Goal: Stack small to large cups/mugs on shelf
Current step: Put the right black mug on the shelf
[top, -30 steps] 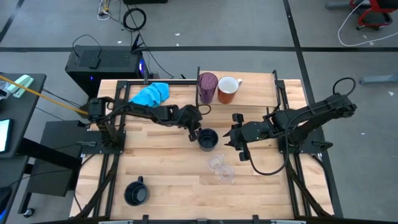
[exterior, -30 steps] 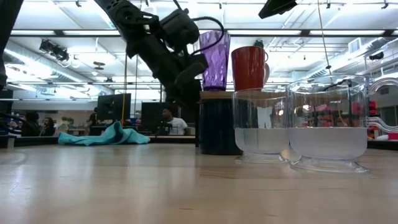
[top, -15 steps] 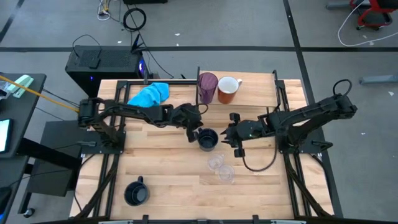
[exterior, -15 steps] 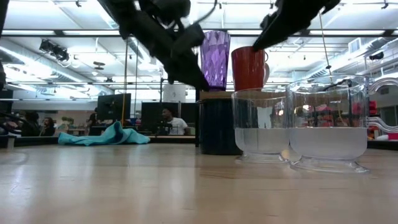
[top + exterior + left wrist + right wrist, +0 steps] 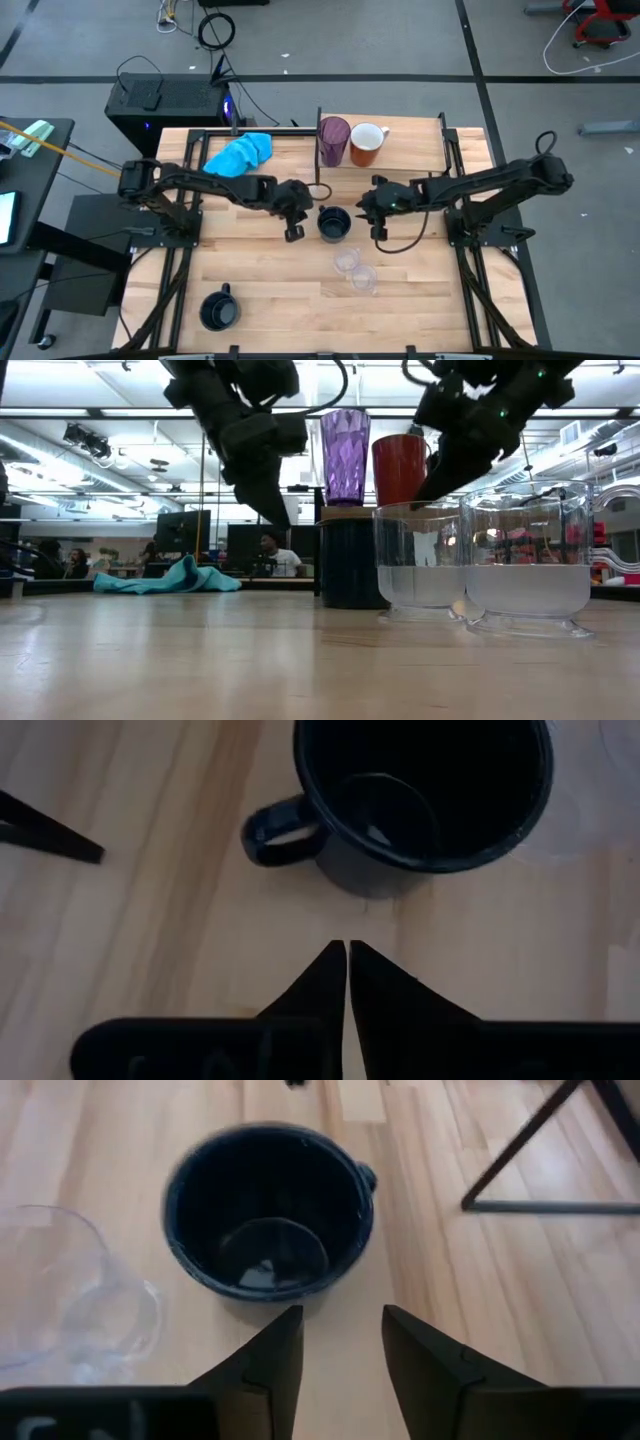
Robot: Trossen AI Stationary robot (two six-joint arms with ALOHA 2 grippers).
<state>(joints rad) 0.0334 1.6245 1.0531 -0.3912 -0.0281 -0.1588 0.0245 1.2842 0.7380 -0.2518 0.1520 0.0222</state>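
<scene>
Black mug between claws; left claw clenched empty, right claw apparently parted, empty.

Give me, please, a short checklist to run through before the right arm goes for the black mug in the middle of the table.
1. Black mug upright, mouth up: ok.
2. Right gripper open, fingers apart and pointed at the mug: ok.
3. Left gripper shut and holding nothing: ok.
4. Left gripper clear of the mug: not ok; it sits close beside it, on the handle side.
5. Two clear cups out of the way: cannot tell; one lies close to the mug in the right wrist view.
6. Room on the shelf next to the purple tumbler and orange mug: ok.
</scene>
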